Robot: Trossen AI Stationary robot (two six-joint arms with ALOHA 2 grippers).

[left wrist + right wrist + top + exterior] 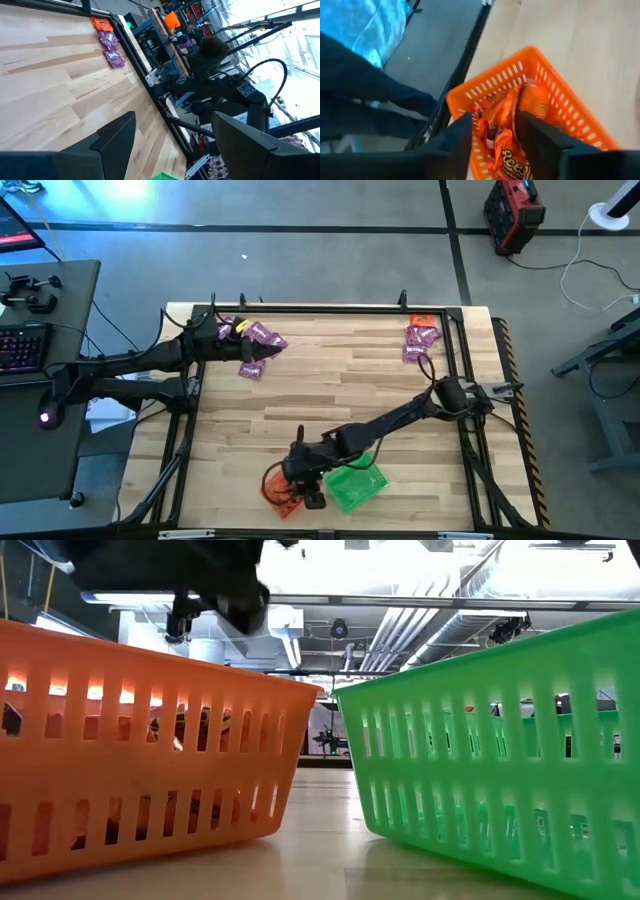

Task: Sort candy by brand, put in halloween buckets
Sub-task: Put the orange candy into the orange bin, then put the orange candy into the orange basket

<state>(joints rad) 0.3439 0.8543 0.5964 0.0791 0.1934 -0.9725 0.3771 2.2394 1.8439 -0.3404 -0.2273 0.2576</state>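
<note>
Slatted orange bucket (pixel 555 105) at the table's near edge beside green bucket (pixel 356 486), glossy orange-red candy packets (pixel 507 125) heaped inside, right gripper (pixel 492 131) above, fingers parted, empty, left gripper (pixel 172 135) spread by purple packets (pixel 262 338).

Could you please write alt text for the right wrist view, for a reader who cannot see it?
The right hand, fingers open, hangs over an orange basket holding orange candy packets. The basket sits on a light wooden table near its black-framed edge.

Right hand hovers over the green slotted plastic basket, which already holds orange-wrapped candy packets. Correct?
Not quite. The right hand hovers over the orange slotted plastic basket, not the green one. The orange-wrapped candy packets lie in that orange basket, as the right wrist view shows.
</note>
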